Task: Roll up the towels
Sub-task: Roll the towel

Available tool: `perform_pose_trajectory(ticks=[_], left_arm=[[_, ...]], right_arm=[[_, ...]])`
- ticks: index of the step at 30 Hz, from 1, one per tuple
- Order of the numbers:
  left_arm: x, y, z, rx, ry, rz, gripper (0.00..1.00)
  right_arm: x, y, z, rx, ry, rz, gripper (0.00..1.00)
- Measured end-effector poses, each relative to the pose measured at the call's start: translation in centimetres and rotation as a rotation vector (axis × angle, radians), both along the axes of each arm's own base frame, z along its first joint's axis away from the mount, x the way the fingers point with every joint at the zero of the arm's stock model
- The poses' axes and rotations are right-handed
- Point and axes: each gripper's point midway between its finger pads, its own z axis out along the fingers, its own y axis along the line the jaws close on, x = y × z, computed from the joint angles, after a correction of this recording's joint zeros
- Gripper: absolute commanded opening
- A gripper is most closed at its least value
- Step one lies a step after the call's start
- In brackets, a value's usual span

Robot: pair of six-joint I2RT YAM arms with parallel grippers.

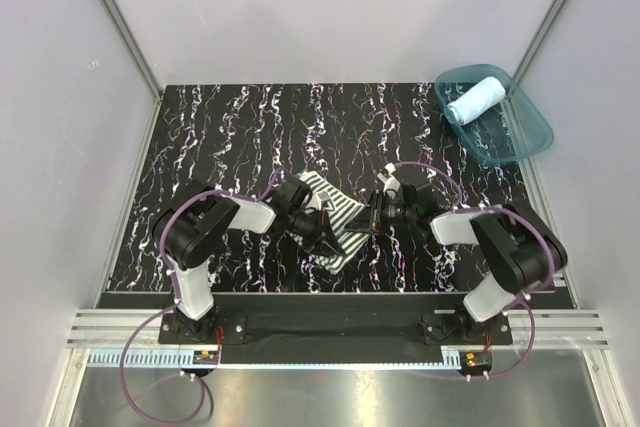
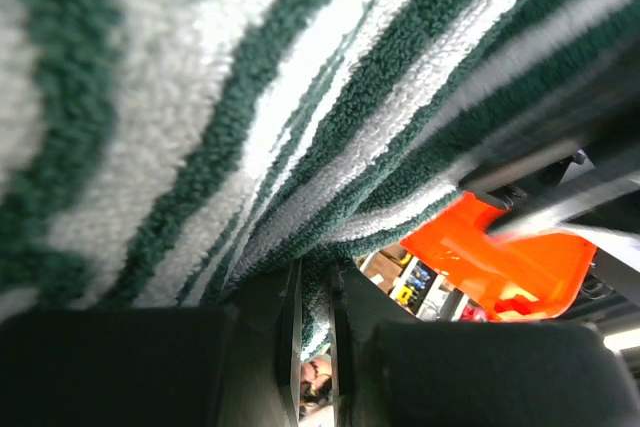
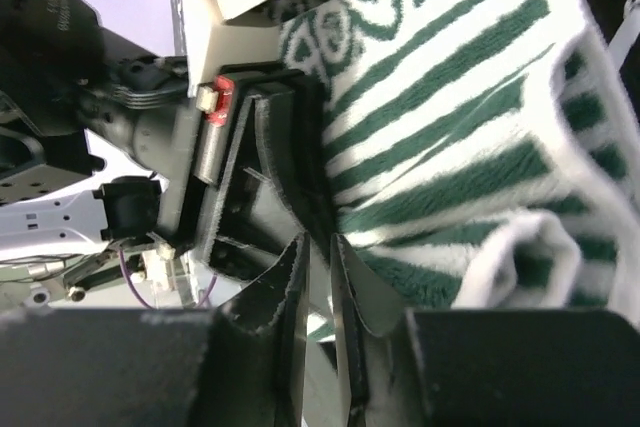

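The striped green-and-white towel (image 1: 337,215) lies bunched at the table's middle, between my two grippers. My left gripper (image 1: 326,234) is shut on a fold of it; in the left wrist view the towel (image 2: 300,97) drapes overhead and a strip of it sits between the fingertips (image 2: 315,299). My right gripper (image 1: 373,215) is at the towel's right edge, its jaws nearly together (image 3: 320,259) beside the striped cloth (image 3: 450,147). The light blue towel (image 1: 477,99) lies rolled in the teal tub (image 1: 520,132).
The tub stands at the back right corner of the black marbled mat (image 1: 230,137). White walls close in the back and both sides. The left gripper's black body (image 3: 250,17) is close in front of the right gripper.
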Motion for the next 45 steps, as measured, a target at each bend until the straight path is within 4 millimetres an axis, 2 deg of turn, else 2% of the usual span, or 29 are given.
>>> perform_pose_trajectory(ticks=[7,11,14,15,17,18,21,23,28,33,36,39,45], left_arm=[[0.8,0.8,0.0,-0.015,0.029,0.021,0.02],[0.9,1.1,-0.1,-0.015,0.031,0.021,0.08],[1.1,1.4,-0.1,0.006,0.011,0.014,0.24],[1.2,1.5,-0.1,0.023,-0.002,0.014,0.33],[1.7,1.8,0.1,0.065,-0.05,0.014,0.4],[1.9,2.0,0.2,0.091,-0.074,0.015,0.45],[2.9,2.9,0.9,0.179,-0.164,0.026,0.46],[3.5,3.6,1.4,0.236,-0.222,0.024,0.51],[4.0,4.4,3.0,0.405,-0.423,-0.036,0.55],[3.1,2.0,6.7,0.478,-0.748,-0.163,0.61],[1.9,0.8,7.8,0.486,-0.878,-0.235,0.62],[1.8,1.2,6.9,0.543,-0.904,-0.267,0.62],[2.2,3.6,3.3,0.683,-0.893,-0.295,0.62]], right_arm=[[1.2,1.5,-3.2,0.089,0.024,0.023,0.15],[1.7,2.2,-3.6,0.144,0.025,0.039,0.12],[2.1,2.5,-3.6,0.156,0.025,0.042,0.12],[2.3,2.6,-3.5,0.156,0.023,0.041,0.11],[2.6,2.7,-3.5,0.153,0.02,0.036,0.11],[2.7,2.7,-3.5,0.153,0.021,0.035,0.11],[3.1,2.9,-3.7,0.15,0.026,0.034,0.11],[3.5,3.0,-3.8,0.151,0.025,0.034,0.11],[3.8,3.2,-3.8,0.15,0.028,0.035,0.1],[4.0,3.4,-3.9,0.147,0.035,0.036,0.1],[4.1,3.4,-4.0,0.145,0.037,0.037,0.1],[4.1,3.4,-4.0,0.143,0.039,0.037,0.1],[4.2,3.5,-4.0,0.142,0.043,0.038,0.09]])
